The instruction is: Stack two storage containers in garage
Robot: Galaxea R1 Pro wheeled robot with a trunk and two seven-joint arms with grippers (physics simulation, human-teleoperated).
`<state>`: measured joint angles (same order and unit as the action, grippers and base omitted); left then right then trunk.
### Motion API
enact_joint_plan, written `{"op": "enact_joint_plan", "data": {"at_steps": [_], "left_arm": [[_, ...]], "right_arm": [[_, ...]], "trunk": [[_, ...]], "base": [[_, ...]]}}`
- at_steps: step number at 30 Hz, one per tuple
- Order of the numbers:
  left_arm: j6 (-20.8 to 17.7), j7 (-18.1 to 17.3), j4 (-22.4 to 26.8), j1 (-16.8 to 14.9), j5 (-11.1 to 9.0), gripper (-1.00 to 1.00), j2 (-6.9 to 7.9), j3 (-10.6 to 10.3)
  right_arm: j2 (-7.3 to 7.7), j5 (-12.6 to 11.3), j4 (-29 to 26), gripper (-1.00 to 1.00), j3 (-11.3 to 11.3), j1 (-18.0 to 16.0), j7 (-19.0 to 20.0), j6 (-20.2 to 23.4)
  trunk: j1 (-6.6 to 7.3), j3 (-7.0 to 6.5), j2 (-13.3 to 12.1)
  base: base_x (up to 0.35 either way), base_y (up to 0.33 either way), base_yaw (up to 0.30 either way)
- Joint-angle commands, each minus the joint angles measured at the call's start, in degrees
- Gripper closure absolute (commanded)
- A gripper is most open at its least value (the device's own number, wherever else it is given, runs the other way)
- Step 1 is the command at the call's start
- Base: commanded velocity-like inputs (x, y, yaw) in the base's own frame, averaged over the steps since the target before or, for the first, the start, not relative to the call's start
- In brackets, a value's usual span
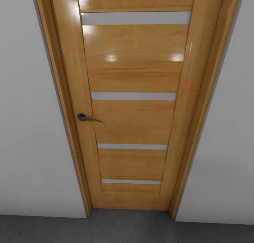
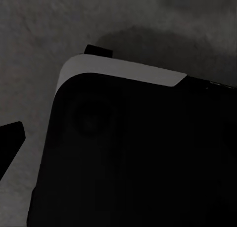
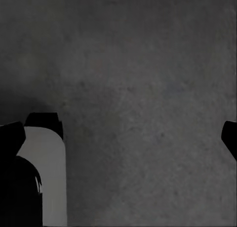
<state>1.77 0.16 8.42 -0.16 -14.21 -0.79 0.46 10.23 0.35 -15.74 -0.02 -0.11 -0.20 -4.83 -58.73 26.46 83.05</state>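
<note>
The orange door [image 1: 132, 105] stood shut dead ahead, its handle [image 1: 86, 118] at the left, grey floor [image 1: 120, 229] below. Right end effector [image 3: 121, 138] hung wide over concrete; the left's spread, can't tell.

The floor [image 1: 127, 230] is dark grey speckled concrete, running as a strip along the foot of the door [image 1: 132, 105] and pale walls [image 1: 31, 130]. The robot's base [image 2: 133, 158] stands on it.
</note>
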Motion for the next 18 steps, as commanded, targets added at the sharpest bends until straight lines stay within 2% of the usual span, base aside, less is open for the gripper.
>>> {"op": "enact_joint_plan", "data": {"at_steps": [1, 9, 12, 14, 15, 16, 17, 18], "left_arm": [[0.15, 0.02, 0.0, -0.01, -0.37, -1.0, -0.01, 0.02], [0.16, 0.01, -0.06, -0.01, -0.48, -1.0, -0.19, -0.07], [0.16, 0.01, -0.07, -0.01, -0.52, -1.0, -0.2, -0.08], [0.16, 0.01, -0.07, -0.01, -0.46, -1.0, -0.23, -0.11], [0.16, 0.01, -0.07, -0.01, -0.29, -1.0, -0.25, -0.19], [0.16, 0.01, -0.07, -0.01, -0.26, -1.0, -0.27, -0.23], [0.16, 0.01, -0.07, -0.01, -0.16, -1.0, -0.3, -0.28], [0.16, 0.01, -0.07, -0.01, -0.11, -1.0, -0.31, -0.3]], "right_arm": [[0.06, 0.03, -1.1, -1.0, 0.02, 0.02, -0.08, 0.05], [0.13, 0.58, -11.77, -1.0, 0.15, -0.08, -3.59, 4.04], [-0.69, 1.96, -15.9, -1.0, 0.17, -1.04, -4.37, 7.37], [-2.79, 3.8, -18.66, -1.0, 0.18, -3.44, -4.67, 10.93], [-6.6, 6.49, -20.51, -1.0, 0.19, -8.55, -5.02, 16.01], [-7.57, 7.02, -20.75, -1.0, 0.19, -10.05, -5.09, 17.07], [-9.51, 7.87, -21.06, -1.0, 0.19, -13.02, -5.16, 18.91], [-10.42, 8.18, -21.17, -1.0, 0.19, -14.45, -5.18, 19.64]], "trunk": [[0.0, 0.06, 0.03], [0.0, 0.06, 0.03], [0.0, 0.06, 0.03], [0.0, 0.06, 0.03], [0.0, 0.06, 0.03], [0.0, 0.06, 0.03], [0.0, 0.06, 0.03], [0.0, 0.06, 0.03]], "base": [[0.0, 0.0, 0.0], [0.0, 0.0, 0.0], [0.0, 0.0, 0.0], [0.0, 0.0, 0.0], [0.0, 0.0, 0.0], [0.0, 0.0, 0.0], [0.0, 0.0, 0.0], [0.0, 0.0, 0.0]]}}
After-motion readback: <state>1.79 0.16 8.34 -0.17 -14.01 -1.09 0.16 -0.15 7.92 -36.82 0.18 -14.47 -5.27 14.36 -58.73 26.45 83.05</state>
